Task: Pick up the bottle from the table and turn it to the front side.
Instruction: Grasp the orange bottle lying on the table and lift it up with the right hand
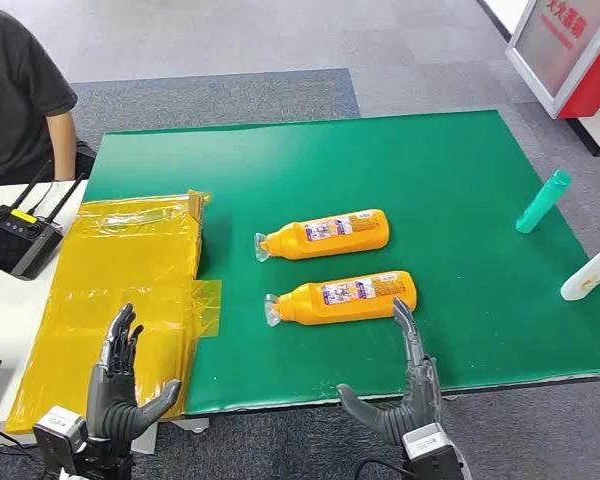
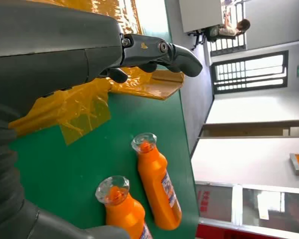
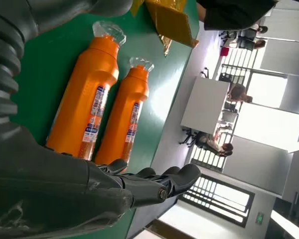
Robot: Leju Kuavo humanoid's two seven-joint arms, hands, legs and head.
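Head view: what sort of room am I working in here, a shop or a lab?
Probably a test or demo area in an office-like hall, not a shop: a green mat laid on a table over grey carpet, a remote controller beside a seated person, and staged orange bottles.

Two orange bottles [image 1: 329,234] [image 1: 347,297] lying on one green mat [image 1: 463,170]. One teal bottle [image 1: 543,201], one white bottle [image 1: 591,270], one yellow-wrapped box [image 1: 131,260], one black controller [image 1: 18,235], one person [image 1: 18,90].

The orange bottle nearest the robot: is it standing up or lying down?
Lying down. The nearer orange bottle rests on its side on the green mat, clear cap pointing toward the yellow sheet.
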